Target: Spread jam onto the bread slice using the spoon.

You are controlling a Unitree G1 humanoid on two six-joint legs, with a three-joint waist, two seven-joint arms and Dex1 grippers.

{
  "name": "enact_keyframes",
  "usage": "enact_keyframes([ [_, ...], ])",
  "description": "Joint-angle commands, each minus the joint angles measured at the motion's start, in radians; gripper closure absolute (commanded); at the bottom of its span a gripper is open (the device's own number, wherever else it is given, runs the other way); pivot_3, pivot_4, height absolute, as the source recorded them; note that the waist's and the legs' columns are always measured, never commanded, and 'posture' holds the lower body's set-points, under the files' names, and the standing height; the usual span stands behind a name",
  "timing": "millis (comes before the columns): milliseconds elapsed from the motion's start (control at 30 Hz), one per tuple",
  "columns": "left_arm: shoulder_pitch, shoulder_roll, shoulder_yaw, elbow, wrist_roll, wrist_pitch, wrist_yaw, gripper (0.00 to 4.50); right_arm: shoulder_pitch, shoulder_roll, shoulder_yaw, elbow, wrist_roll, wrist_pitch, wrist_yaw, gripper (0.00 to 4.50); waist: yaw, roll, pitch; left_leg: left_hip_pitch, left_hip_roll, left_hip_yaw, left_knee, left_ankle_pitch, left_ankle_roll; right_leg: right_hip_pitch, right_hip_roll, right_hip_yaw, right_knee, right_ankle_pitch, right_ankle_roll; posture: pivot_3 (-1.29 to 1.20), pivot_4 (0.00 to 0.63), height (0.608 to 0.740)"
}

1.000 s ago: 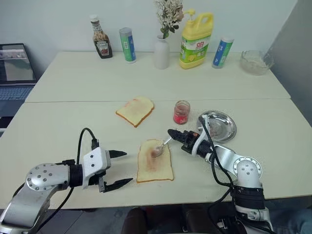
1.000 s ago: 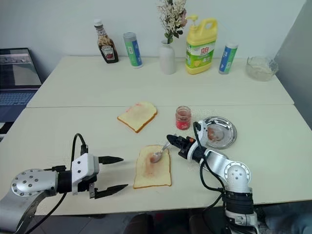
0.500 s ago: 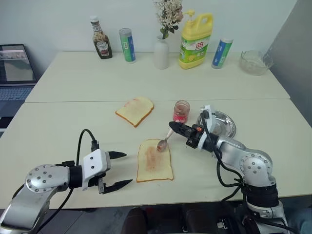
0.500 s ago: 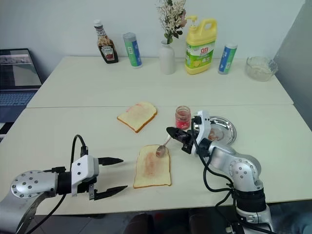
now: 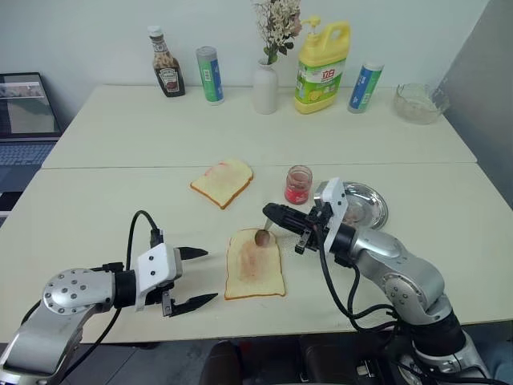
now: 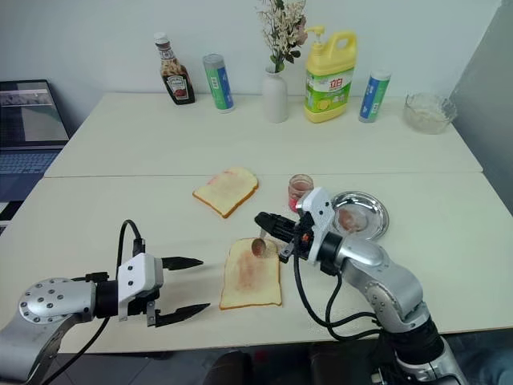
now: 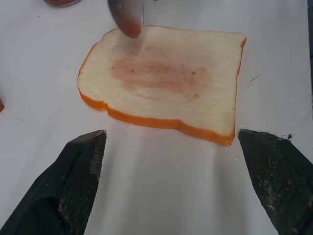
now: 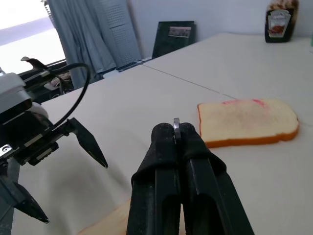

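Observation:
The bread slice [image 5: 254, 266] lies flat near the table's front edge with a pinkish-brown smear down its middle [image 7: 164, 78]. My right gripper [image 5: 269, 213] is shut on the handle of the spoon [image 5: 262, 237]. The spoon's jam-stained bowl [image 7: 126, 17] hangs down just above the slice's far edge. The jam jar [image 5: 298, 184] stands right behind that gripper. My left gripper [image 5: 210, 275] is open to the left of the slice, low over the table, with its fingers [image 7: 80, 171] pointing at the slice and nothing between them.
A second slice [image 5: 222, 181] lies further back on the left. A steel plate [image 5: 373, 205] sits right of the jar. Along the back edge stand a ketchup bottle [image 5: 167, 72], two tubes, a vase [image 5: 265, 87], a yellow detergent bottle [image 5: 322, 68] and a glass bowl [image 5: 417, 102].
My right gripper has risen, rolled and shifted left. The spoon came up off the middle of the slice and now hangs bowl-down over its far edge. The left gripper stayed put.

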Motion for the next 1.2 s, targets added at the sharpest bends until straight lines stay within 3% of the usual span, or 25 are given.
enact_keyframes([
  [33,-0.009,0.003,0.002,-0.002,0.004,-0.028,-0.004,0.0,-0.005,-0.013,0.011,-0.079,-0.029,-0.072,0.067,4.46,0.001,0.0,0.0,0.0,0.0,0.0,0.0,0.0,0.0,0.0,0.0,0.0,0.0,0.0,0.0,0.0,0.15,0.74],
  [167,-0.008,0.004,-0.002,0.004,0.005,-0.037,-0.004,0.0,-0.004,-0.001,-0.012,-0.053,-0.037,-0.057,0.053,4.46,0.001,0.0,0.0,0.0,0.0,0.0,0.001,0.0,0.0,0.0,0.0,0.0,0.0,0.0,0.0,0.0,0.15,0.74],
  [333,-0.006,0.002,-0.004,0.009,0.007,-0.045,-0.003,0.0,0.016,0.085,-0.12,0.052,0.051,0.081,-0.069,4.46,0.002,0.0,0.0,0.0,0.0,0.0,0.001,0.0,0.0,0.0,0.0,0.0,0.001,0.0,0.0,0.0,0.15,0.74],
  [600,-0.007,0.0,-0.009,0.018,0.007,-0.054,-0.005,0.0,0.038,0.225,-0.294,0.093,0.337,0.415,-0.273,4.46,0.001,0.0,0.0,0.0,0.0,0.0,0.001,0.0,0.0,0.0,0.0,0.0,0.002,0.0,-0.001,0.0,0.15,0.74],
  [733,-0.013,-0.002,-0.017,0.024,0.008,-0.058,-0.004,0.0,0.051,0.281,-0.343,0.129,0.39,0.494,-0.376,4.46,-0.001,0.0,0.0,0.0,0.0,0.0,0.001,0.0,0.0,0.0,0.0,0.0,0.002,0.0,-0.001,0.0,0.15,0.74],
  [1000,-0.014,0.0,-0.017,0.022,0.005,-0.058,-0.003,0.0,0.078,0.2,-0.357,0.075,0.443,0.574,-0.355,4.46,-0.002,0.0,0.0,0.0,0.0,0.0,0.001,0.0,0.0,0.0,0.0,0.0,0.002,0.0,0.0,0.0,0.15,0.74],
  [1200,-0.02,0.003,-0.019,0.001,-0.001,-0.037,0.004,0.0,0.015,0.209,-0.378,0.064,0.448,0.502,-0.373,4.46,-0.002,0.0,0.0,0.0,0.0,0.0,0.001,0.0,0.0,0.0,0.0,0.0,0.002,-0.001,0.001,0.0,0.15,0.74],
])
